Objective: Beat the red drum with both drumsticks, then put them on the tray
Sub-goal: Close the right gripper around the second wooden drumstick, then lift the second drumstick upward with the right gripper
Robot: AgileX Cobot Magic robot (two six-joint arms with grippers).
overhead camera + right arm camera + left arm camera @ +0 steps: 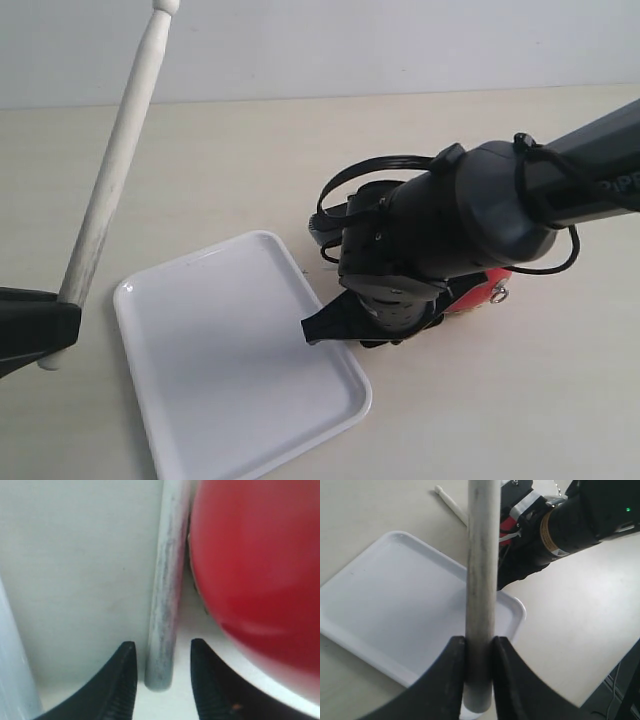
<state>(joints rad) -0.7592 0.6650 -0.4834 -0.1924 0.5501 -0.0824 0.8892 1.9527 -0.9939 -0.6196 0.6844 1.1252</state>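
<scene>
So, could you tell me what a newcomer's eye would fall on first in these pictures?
A pale cream wooden drumstick stands out first, held steeply upright by the left gripper at the left, beside the flat white rectangular plastic tray. Then the bulky black right arm, stooped over the glossy red drum, with the right gripper open astride a second drumstick lying beside it.

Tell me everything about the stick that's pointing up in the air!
The drumstick is a slim, pale cream wooden rod with a small rounded tip on top and grey scuffs lower down. It stands nearly upright, leaning slightly, beside the white tray. The left pincer is shut on it near its bottom end; nothing else touches it.
</scene>
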